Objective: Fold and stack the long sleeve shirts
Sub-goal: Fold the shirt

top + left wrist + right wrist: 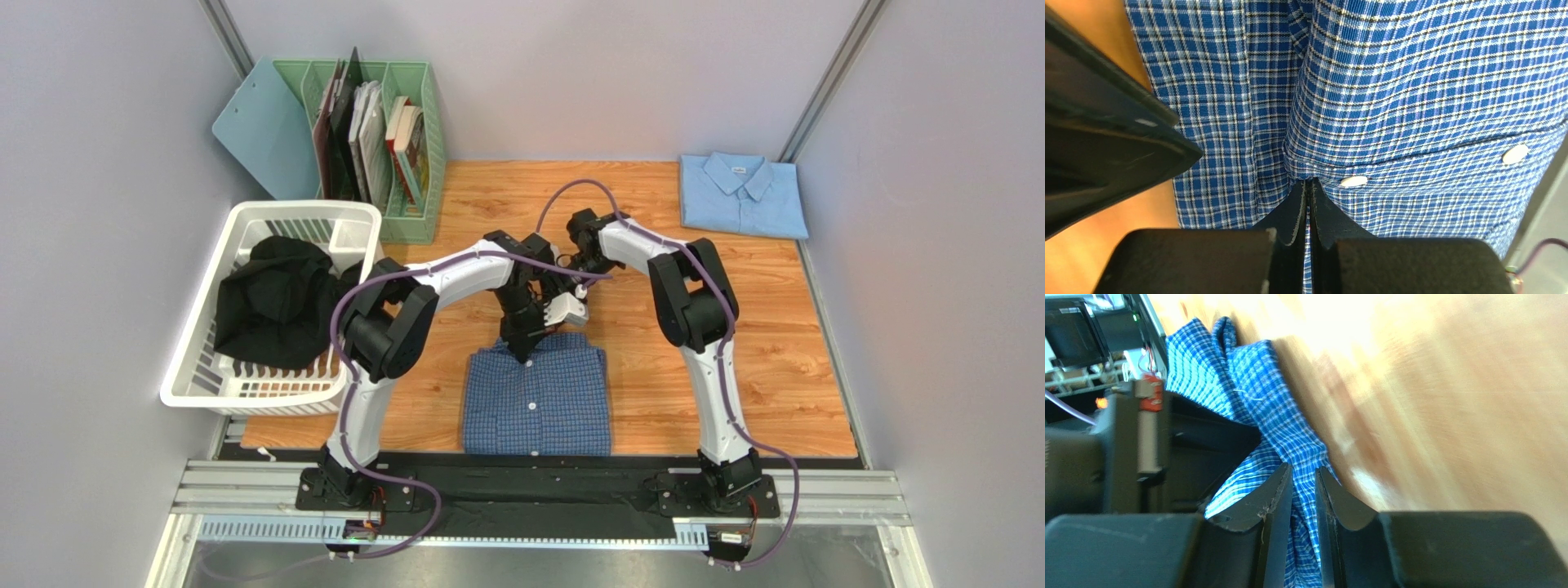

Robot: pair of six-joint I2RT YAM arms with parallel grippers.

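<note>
Mid-blue checked shirt (537,398) with fine dark and white lines, white buttons (1354,181), plain pale sky-blue shirt (743,194), white laundry basket (307,210), black garment (276,306), green file rack (415,227), orange wood-grain tabletop (785,355).

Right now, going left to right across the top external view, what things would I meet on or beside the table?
white basket holding a black garment → mid-blue checked shirt, folded at the near centre → pale sky-blue shirt, folded at the far right corner.

I'm seeing bare table (785,368) lying open right of the checked shirt (537,404). The white basket (202,355) is crowding its left, while the left arm (423,284) and right arm (681,288) are blocking each other over the collar.
</note>
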